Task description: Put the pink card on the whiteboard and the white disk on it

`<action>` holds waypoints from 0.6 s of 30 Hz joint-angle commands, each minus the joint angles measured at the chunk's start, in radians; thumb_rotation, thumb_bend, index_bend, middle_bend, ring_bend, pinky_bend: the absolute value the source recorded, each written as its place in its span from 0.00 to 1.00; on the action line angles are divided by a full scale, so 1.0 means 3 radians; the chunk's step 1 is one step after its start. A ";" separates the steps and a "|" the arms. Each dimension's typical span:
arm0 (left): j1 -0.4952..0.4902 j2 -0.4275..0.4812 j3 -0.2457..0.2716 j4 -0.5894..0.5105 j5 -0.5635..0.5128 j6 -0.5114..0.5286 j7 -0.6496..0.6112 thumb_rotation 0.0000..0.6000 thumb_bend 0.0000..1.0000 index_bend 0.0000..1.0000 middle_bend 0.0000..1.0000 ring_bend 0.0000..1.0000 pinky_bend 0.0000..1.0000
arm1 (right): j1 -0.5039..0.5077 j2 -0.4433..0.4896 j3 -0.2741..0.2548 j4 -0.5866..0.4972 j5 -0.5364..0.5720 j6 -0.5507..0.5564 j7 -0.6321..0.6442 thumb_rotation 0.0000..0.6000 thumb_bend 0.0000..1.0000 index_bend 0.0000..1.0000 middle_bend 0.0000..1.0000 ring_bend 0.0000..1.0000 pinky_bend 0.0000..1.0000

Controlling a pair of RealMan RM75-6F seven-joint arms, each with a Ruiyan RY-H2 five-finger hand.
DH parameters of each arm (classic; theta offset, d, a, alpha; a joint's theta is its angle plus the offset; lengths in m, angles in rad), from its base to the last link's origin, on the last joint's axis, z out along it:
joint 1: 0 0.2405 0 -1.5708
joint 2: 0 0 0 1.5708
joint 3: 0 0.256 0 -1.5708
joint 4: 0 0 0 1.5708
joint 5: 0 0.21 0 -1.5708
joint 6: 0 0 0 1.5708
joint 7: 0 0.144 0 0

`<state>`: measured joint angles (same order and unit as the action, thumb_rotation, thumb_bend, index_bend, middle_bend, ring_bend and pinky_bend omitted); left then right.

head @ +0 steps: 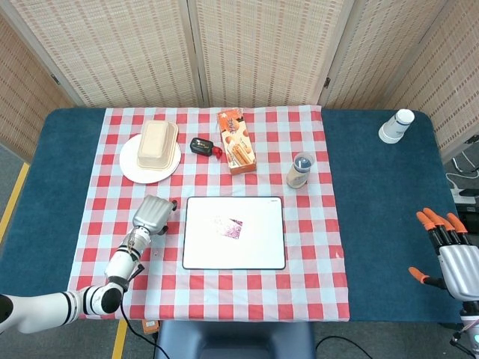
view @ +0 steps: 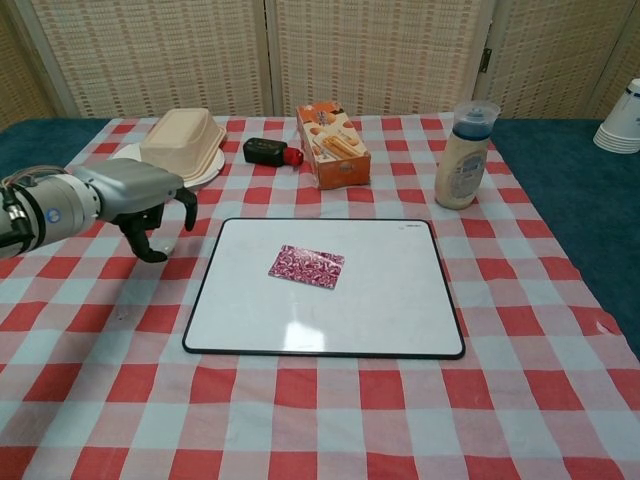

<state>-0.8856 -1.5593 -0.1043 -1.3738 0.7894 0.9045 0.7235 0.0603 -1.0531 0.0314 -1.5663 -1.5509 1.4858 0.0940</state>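
Woven folding screen (head: 247,45) behind; blue table (head: 374,209), red-checked cloth (view: 330,410).

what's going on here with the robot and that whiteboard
The pink card already lies on the whiteboard. The left hand is now over the checked cloth just left of the board, fingers curled downward, where the white disk is; the disk itself is partly visible between the fingers. The right hand hangs open off at the table's far right edge, holding nothing.
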 commanded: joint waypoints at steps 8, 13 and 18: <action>0.0018 -0.0119 0.0115 0.0296 0.0065 0.0031 0.0063 1.00 0.26 0.39 1.00 1.00 1.00 | 0.0003 -0.0004 0.0002 -0.0003 0.0010 -0.0009 -0.0016 1.00 0.05 0.07 0.03 0.00 0.05; 0.0033 -0.0132 0.0102 0.0375 0.0070 -0.0022 -0.0011 1.00 0.27 0.39 1.00 1.00 1.00 | 0.0010 -0.0013 0.0000 -0.0005 0.0017 -0.0031 -0.0037 1.00 0.05 0.07 0.03 0.00 0.05; 0.0040 -0.0133 0.0092 0.0392 0.0073 -0.0064 -0.0056 1.00 0.26 0.39 1.00 1.00 1.00 | 0.0020 -0.0019 0.0003 -0.0006 0.0034 -0.0056 -0.0053 1.00 0.05 0.07 0.03 0.00 0.05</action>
<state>-0.8739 -1.5990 -0.0762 -1.2570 0.8114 0.8861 0.7074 0.0661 -1.0586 0.0321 -1.5680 -1.5410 1.4691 0.0784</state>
